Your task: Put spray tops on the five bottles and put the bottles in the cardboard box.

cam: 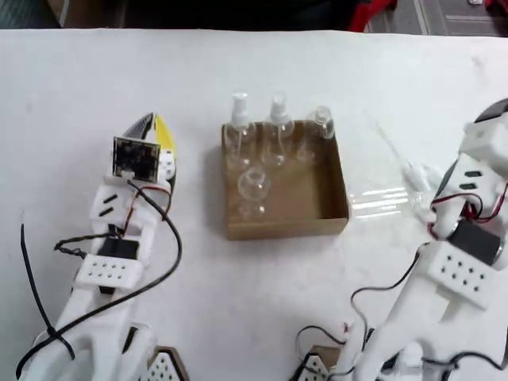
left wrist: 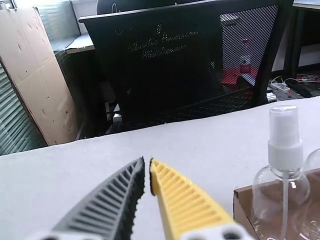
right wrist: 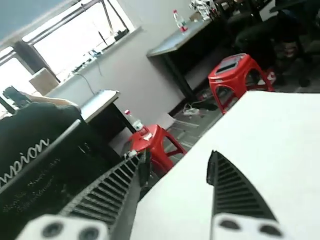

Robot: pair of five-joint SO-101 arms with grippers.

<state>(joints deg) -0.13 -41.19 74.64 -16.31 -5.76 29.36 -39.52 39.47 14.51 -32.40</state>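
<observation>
The cardboard box (cam: 329,214) sits mid-table. Three clear bottles stand along its far wall: two (cam: 240,131) (cam: 278,127) wear white spray tops, and I cannot make out the top of the third (cam: 319,131). A fourth bottle (cam: 254,189) stands nearer in the box, with no top. To the right of the box a clear bottle (cam: 386,202) lies on the table, a loose spray top (cam: 414,173) beside it. My left gripper (cam: 156,127) (left wrist: 147,170) rests shut left of the box, near a topped bottle (left wrist: 284,170). My right gripper (right wrist: 177,160) is open and holds nothing, at the table's right edge.
The white table (cam: 254,71) has free room at the back and in front of the box. Both arms' cables (cam: 167,238) trail near the front edge. A black chair (left wrist: 190,65) and red stools (right wrist: 235,72) stand beyond the table.
</observation>
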